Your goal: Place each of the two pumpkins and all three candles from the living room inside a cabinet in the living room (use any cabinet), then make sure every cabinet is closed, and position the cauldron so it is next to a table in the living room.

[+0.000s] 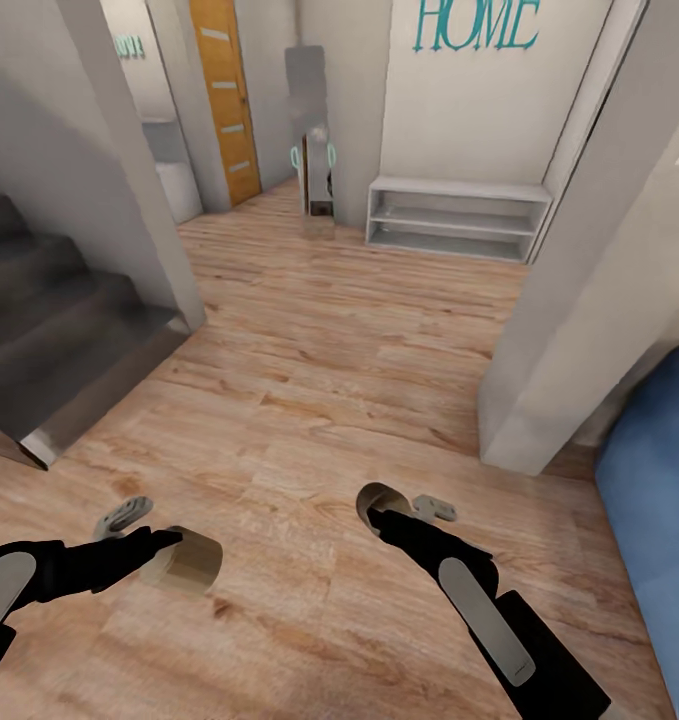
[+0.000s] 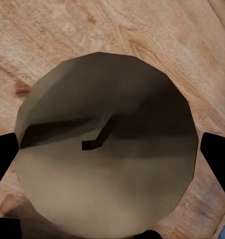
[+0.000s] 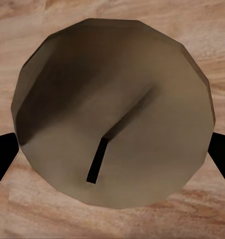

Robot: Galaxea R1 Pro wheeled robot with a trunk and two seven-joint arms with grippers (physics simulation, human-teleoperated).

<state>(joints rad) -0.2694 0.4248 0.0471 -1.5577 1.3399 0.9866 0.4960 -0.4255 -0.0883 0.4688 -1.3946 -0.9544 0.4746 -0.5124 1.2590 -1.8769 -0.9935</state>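
Observation:
I carry one candle in each hand over the wooden floor. In the head view my left gripper (image 1: 174, 556) is shut on a squat candle (image 1: 187, 562) with tan-brown sides, low at the left. My right gripper (image 1: 380, 510) is shut on a second candle (image 1: 377, 500), low at centre right. The left wrist view looks onto that candle's pale round top (image 2: 107, 149) and dark wick, with black fingertips (image 2: 3, 155) at both sides. The right wrist view has the other candle's top (image 3: 112, 109) between its fingertips (image 3: 2, 155).
A hallway of wood flooring (image 1: 339, 340) lies ahead. Grey stairs (image 1: 59, 320) rise at the left. A pale wall corner (image 1: 569, 330) juts in at the right, with a blue sofa (image 1: 659, 500) beside it. A low white shelf (image 1: 457, 218) and an orange door (image 1: 224, 95) stand at the far end.

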